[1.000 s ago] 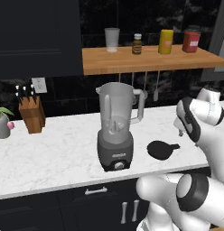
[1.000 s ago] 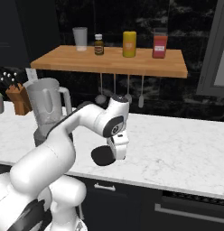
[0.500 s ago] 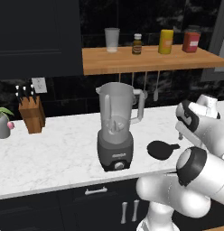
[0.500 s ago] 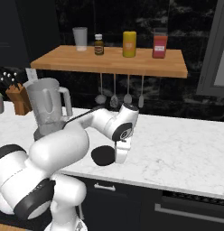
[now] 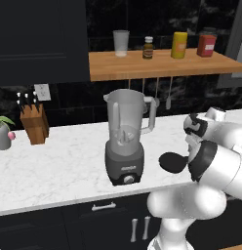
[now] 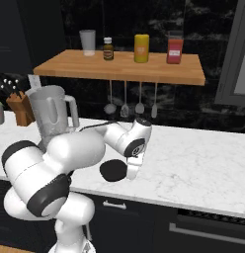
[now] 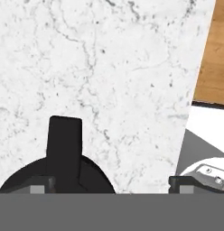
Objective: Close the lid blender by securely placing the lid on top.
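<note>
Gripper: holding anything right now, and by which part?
Nothing is held. The gripper hangs above the lid with its jaws wide apart; the lid lies flat on the counter beside the blender.

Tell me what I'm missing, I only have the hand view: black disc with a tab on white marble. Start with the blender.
Observer: The blender stands upright on the counter, its jar mouth uncovered.
Operator: Give me the lid's place relative to it.
Observer: The lid lies flat on the marble beside the blender's base, on the handle side, apart from it.
Operator: Report the gripper.
Observer: The gripper is open, pointing down just above the lid's edge near the counter front, holding nothing.
</note>
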Controlling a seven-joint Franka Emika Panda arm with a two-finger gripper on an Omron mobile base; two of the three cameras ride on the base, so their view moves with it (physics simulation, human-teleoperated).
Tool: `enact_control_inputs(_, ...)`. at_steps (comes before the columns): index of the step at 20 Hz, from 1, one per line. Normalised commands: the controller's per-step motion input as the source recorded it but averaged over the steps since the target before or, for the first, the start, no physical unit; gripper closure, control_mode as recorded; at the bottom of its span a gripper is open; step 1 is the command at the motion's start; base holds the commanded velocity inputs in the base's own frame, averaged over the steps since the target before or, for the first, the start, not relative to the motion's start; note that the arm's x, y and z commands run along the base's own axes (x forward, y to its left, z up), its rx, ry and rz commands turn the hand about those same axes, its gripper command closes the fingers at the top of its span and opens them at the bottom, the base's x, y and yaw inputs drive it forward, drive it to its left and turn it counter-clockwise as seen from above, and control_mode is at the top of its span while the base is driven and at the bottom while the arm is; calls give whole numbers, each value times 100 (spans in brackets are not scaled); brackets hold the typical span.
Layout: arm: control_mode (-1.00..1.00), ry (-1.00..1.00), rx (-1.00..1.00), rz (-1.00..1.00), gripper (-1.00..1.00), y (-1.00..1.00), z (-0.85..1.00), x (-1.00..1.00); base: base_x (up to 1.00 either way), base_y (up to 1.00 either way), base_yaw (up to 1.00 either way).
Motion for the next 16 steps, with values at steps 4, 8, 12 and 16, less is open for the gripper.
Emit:
enact_control_inputs(4,-100,3,0,0,-100,0,-37,29,0,0,0)
enact_control_inputs(8,-100,1,0,0,-100,0,-29,24,0,0,0)
enact_control_inputs(12,-100,2,0,0,-100,0,-24,33,0,0,0)
enact_control_inputs(16,-100,2,0,0,-100,0,-22,26,0,0,0)
